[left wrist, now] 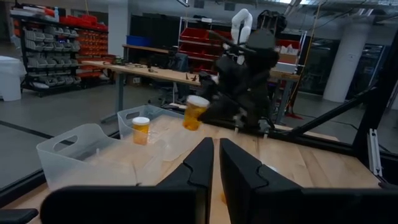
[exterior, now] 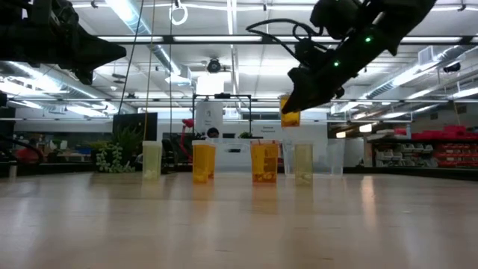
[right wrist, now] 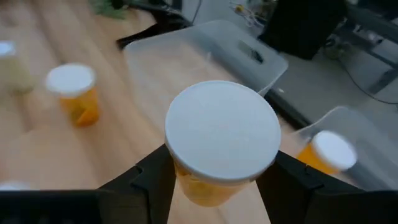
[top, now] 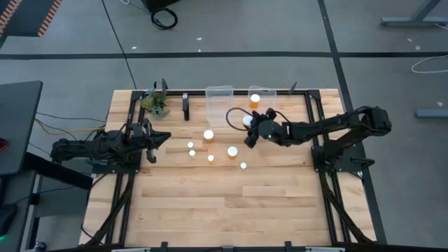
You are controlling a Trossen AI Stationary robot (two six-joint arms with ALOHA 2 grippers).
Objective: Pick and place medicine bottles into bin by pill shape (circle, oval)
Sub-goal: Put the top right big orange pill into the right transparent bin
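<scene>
1. The wooden table (top: 210, 203) takes up most of the floor here, with both dark arms reaching in from its two sides
2. Two clear plastic bins sit side by side at the far edge: the left bin (top: 218, 105) looks bare inside, and the right bin (top: 269, 93) has one capped amber bottle (top: 255, 100) standing in it
3. The right gripper (top: 253, 131) hangs above the table just in front of the bins, its fingers clamped on the sides of a wide amber medicine bottle (right wrist: 217, 149) with a white cap; from table height that bottle is plainly up in the air, clear of the wood
4. The left gripper (top: 150, 138) waits over the table's left side, well apart from the bottles, its two fingers (left wrist: 202, 165) pressed nearly together with nothing between them
5. A small green plant sprig (top: 155, 105) stands near the far left corner
6. Six loose bottles (top: 208, 135) stand in a scattered group mid-table, between the two arms, caps up; the one nearest the bins is the widest, and the one nearest the front (top: 243, 166) is among the smallest
</scene>
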